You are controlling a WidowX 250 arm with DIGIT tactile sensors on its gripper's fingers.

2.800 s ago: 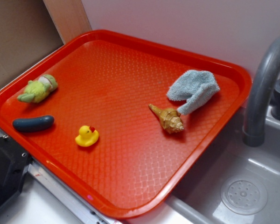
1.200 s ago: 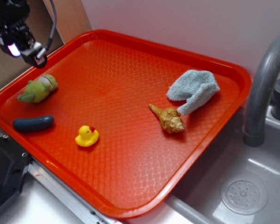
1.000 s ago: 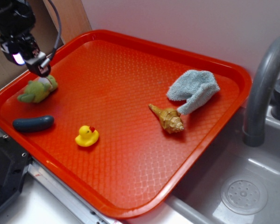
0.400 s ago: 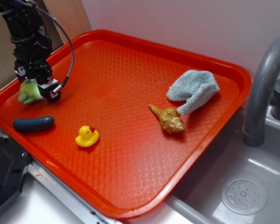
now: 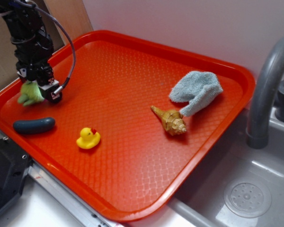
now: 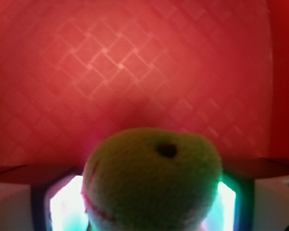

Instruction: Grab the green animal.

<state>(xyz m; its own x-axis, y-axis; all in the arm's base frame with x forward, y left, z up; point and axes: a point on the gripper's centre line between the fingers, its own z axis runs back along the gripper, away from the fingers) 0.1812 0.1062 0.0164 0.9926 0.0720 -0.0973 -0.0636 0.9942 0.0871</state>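
**Claw down over the plush at the tray's left edge**

The orange tray point(image 5: 132, 156) holds the green animal point(image 5: 29, 94) at its left rim, between the gripper point(image 5: 38, 90) fingers; whether they pinch it, I cannot tell. Nearby lie a dark sausage-shaped object point(image 5: 34, 125) and yellow duck point(image 5: 88, 138); shell point(image 5: 170, 120) and cloth point(image 5: 196, 91) lie well apart.

Green animal point(image 5: 29, 93) between end effector point(image 5: 38, 85) fingers, on tray point(image 5: 132, 156)

A pale wall point(image 5: 180, 23) backs a grey sink point(image 5: 246, 194) and its faucet point(image 5: 267, 85).
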